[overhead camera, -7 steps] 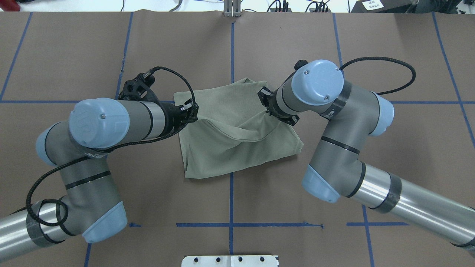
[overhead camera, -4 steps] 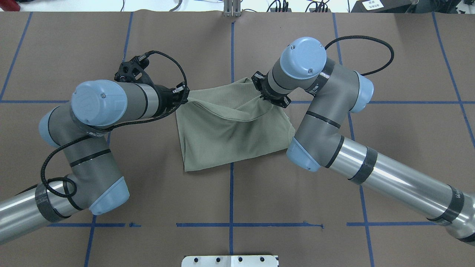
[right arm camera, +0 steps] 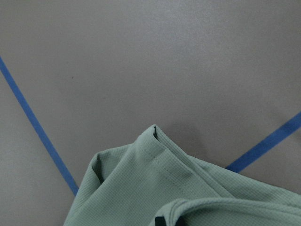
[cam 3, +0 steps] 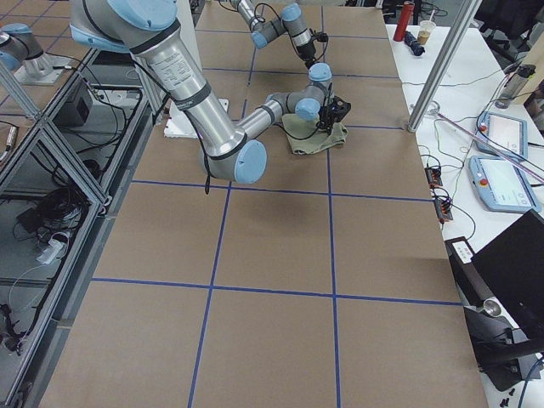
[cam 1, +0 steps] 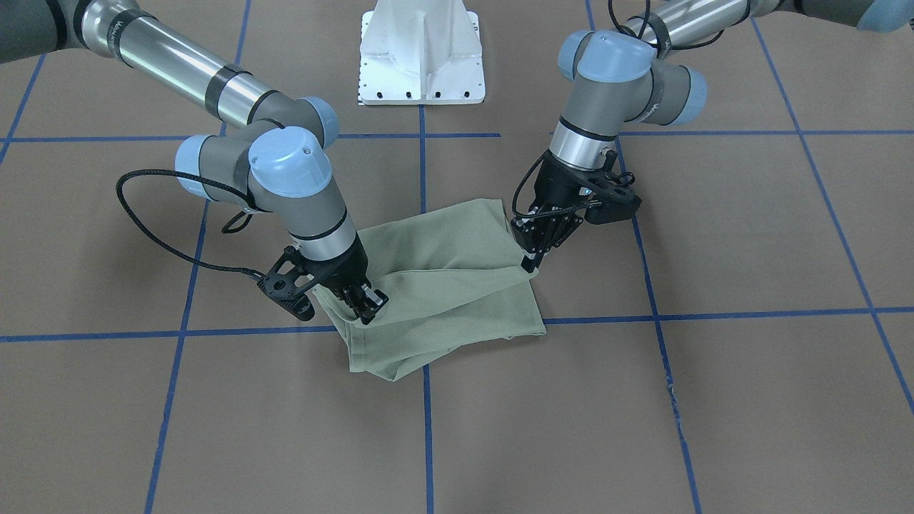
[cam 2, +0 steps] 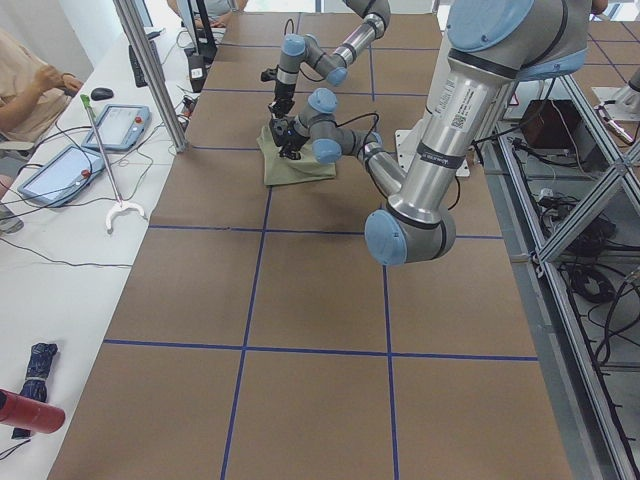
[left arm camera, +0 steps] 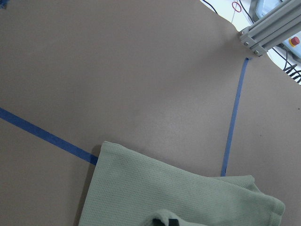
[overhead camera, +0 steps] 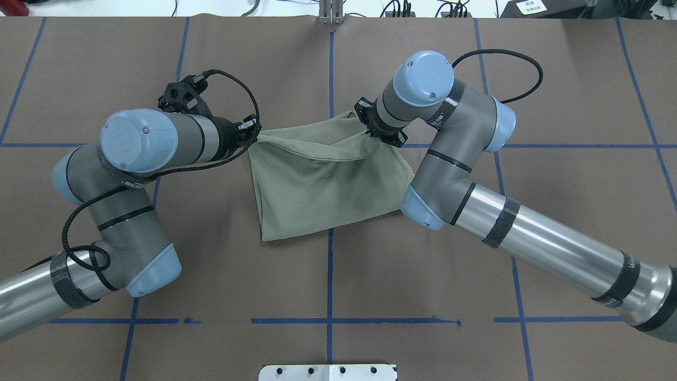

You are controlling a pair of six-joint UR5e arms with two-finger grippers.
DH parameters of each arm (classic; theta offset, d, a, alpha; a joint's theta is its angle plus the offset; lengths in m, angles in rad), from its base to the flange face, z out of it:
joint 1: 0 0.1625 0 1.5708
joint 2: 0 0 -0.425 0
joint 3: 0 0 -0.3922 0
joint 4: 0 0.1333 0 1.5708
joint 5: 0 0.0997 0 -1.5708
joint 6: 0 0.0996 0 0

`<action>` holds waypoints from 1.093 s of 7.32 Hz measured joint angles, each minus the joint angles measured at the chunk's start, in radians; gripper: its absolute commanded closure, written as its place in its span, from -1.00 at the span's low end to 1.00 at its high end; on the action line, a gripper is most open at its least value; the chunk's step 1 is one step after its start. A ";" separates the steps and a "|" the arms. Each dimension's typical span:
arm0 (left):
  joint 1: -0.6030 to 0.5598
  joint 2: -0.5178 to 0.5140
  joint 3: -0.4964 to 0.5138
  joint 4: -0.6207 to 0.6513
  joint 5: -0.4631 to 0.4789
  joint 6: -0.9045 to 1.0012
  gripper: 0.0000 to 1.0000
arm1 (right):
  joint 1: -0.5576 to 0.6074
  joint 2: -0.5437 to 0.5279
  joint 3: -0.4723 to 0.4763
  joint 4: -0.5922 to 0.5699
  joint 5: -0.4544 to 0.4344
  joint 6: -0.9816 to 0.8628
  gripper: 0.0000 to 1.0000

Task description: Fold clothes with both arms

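The sage-green shirt [overhead camera: 328, 180] lies folded in the middle of the brown table, and its shape also shows in the front view, shirt [cam 1: 450, 300]. My left gripper [overhead camera: 256, 135] is shut on the shirt's upper layer at its far left corner. My right gripper [overhead camera: 371, 132] is shut on the same layer at the far right corner. In the front view the left gripper [cam 1: 530, 260] and right gripper [cam 1: 369, 307] hold that layer slightly above the table. Each wrist view shows green fabric bunched at the bottom edge over a dark fingertip. The collar, logo and tag are hidden.
Blue tape lines [overhead camera: 329, 79] divide the brown table cover into squares. The white pedestal base [cam 1: 421, 64] stands at the robot's side. An aluminium post [overhead camera: 330, 13] rises at the far edge. A side table [cam 2: 60, 190] with tablets and a seated person runs beyond it.
Both grippers have moved toward the far side of the table, carrying the shirt's held edge over the lower layer. The fabric between them now hangs tighter and the fold has flattened.
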 measured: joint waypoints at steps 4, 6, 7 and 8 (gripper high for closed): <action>-0.068 -0.022 0.203 -0.208 0.007 0.093 -0.29 | 0.104 0.065 -0.116 0.039 0.137 -0.180 -1.00; -0.083 -0.028 0.200 -0.219 0.001 0.102 -0.29 | 0.132 0.069 -0.090 0.035 0.204 -0.204 -0.99; -0.090 -0.027 0.192 -0.220 -0.011 0.103 -0.29 | 0.123 0.048 -0.056 0.034 0.214 -0.201 -0.97; -0.106 -0.025 0.180 -0.220 -0.050 0.110 -0.28 | 0.111 0.013 -0.012 0.034 0.216 -0.200 -0.97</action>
